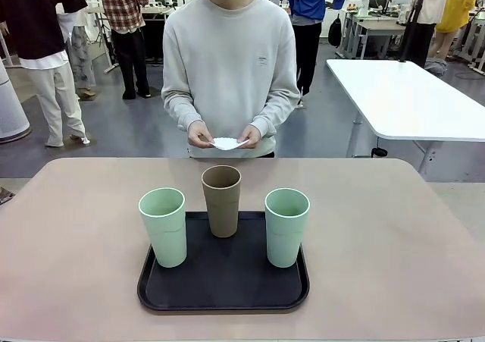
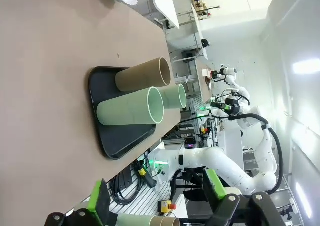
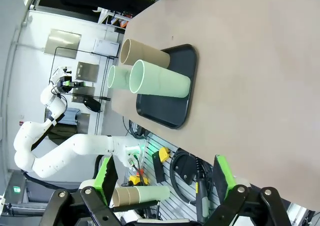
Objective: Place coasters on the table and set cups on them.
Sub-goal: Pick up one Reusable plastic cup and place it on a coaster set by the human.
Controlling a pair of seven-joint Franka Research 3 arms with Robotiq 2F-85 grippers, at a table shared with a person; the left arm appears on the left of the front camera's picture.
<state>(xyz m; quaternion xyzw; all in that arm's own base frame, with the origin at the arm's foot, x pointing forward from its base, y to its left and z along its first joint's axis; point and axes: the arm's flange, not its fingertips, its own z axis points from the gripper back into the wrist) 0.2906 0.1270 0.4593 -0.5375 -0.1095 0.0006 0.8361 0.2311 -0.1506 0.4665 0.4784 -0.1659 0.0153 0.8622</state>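
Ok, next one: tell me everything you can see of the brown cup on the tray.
The brown cup is a tall tumbler with no handle, tapering toward its base, matte tan and plastic-looking. It stands upright, mouth open, at the far middle of the black tray. It is set back between the left mint green cup and the right mint green cup, apart from both. Only the tray touches it; no coaster lies under it.

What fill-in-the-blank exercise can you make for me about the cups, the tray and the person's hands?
1. The black tray carries ____ cups.
2. The brown cup stands between two ____ cups.
3. The person's hands hold white paper ____.
4. The left claw and the right claw are both ____.
Missing: three; green; coasters; open.
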